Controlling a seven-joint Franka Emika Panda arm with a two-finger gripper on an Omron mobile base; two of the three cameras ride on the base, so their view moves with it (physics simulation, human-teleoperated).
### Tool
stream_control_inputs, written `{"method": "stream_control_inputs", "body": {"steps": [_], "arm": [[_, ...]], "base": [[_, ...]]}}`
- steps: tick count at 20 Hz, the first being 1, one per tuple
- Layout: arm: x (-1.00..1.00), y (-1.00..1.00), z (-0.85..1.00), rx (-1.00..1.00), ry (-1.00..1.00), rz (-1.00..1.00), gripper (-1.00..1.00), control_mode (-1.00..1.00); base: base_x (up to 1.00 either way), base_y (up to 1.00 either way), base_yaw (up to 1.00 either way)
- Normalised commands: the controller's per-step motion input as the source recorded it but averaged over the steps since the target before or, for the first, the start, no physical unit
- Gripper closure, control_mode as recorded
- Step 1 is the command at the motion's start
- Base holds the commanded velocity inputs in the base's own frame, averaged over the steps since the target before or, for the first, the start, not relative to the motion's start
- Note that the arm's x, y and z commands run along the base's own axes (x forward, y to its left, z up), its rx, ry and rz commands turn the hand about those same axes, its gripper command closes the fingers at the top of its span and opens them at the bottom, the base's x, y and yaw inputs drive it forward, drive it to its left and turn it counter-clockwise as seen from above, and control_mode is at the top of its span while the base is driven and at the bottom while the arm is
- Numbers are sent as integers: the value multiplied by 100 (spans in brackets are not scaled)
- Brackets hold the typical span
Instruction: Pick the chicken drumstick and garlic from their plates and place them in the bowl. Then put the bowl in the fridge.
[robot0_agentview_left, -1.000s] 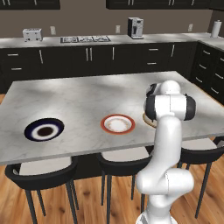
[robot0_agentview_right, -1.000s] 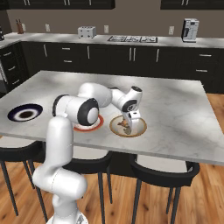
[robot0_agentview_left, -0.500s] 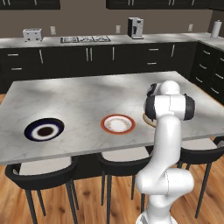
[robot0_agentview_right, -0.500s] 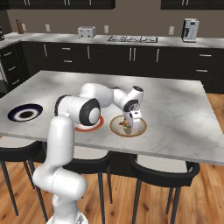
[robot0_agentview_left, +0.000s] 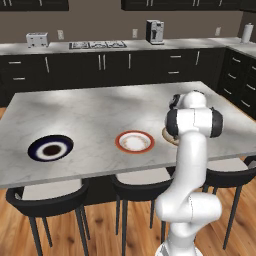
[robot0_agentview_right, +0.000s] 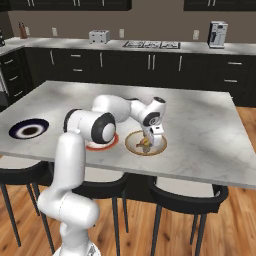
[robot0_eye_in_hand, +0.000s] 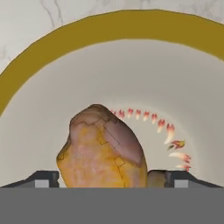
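Observation:
The chicken drumstick lies in the beige bowl, golden-brown and lumpy, with a ring of small red marks on the bowl floor beside it. My gripper hangs just above it, jaws spread wide to either side of the meat. From the right base view the gripper points down into the bowl over the drumstick. The red-rimmed white plate beside the bowl and the navy plate far left look bare. The garlic and the fridge are out of view.
The bowl's edge peeks out behind my arm on the marble island. The red-rimmed plate and navy plate sit near the front edge. Stools stand under it. A toaster and coffee machine line the back counter.
The jaws have spread wider around the drumstick in the bowl. The arm has hardly moved and the plates stay put.

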Motion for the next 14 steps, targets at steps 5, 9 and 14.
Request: {"method": "stream_control_inputs", "body": {"steps": [5,9,14], "arm": [[-22,-3,17,0,0,0,-100,-100],[-42,0,37,0,-6,5,-100,-100],[-48,4,35,-2,-12,20,-100,-100]], "base": [[0,0,0],[0,0,0],[0,0,0]]}}
